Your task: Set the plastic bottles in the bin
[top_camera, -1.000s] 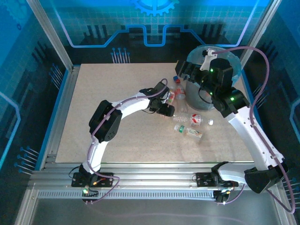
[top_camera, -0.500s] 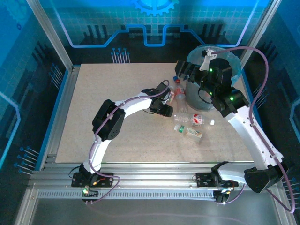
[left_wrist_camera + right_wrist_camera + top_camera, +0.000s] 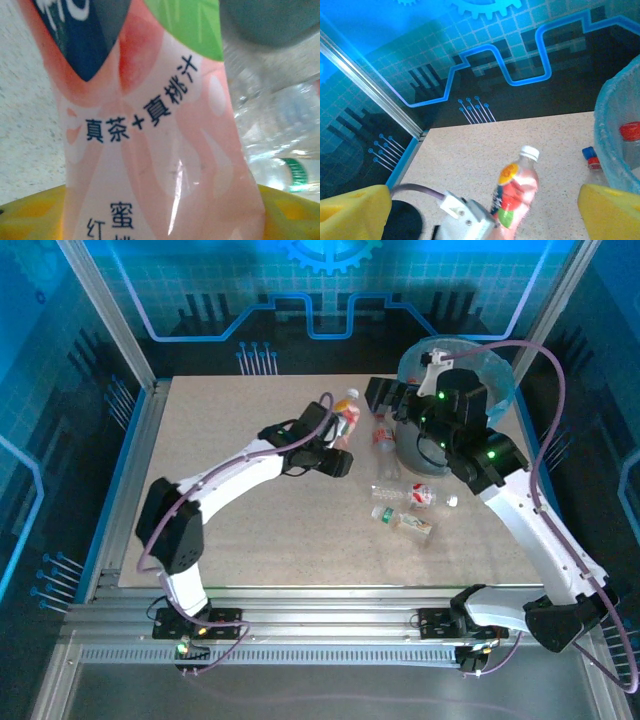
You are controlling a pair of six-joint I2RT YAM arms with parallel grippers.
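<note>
The bottle (image 3: pixel 517 191) wears pink, the bin (image 3: pixel 503 380) pale blue.

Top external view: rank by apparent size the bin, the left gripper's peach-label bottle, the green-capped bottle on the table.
Largest: bin.
Then peach-label bottle and green-capped bottle look alike; the lifted one is nearer the camera, so unranked.

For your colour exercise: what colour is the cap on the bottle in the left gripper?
White cap on the bottle; right wrist view.

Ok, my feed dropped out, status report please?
Left gripper shut on pink bottle, held above table. Right gripper open beside bin, likely in the bottle's path.
</note>
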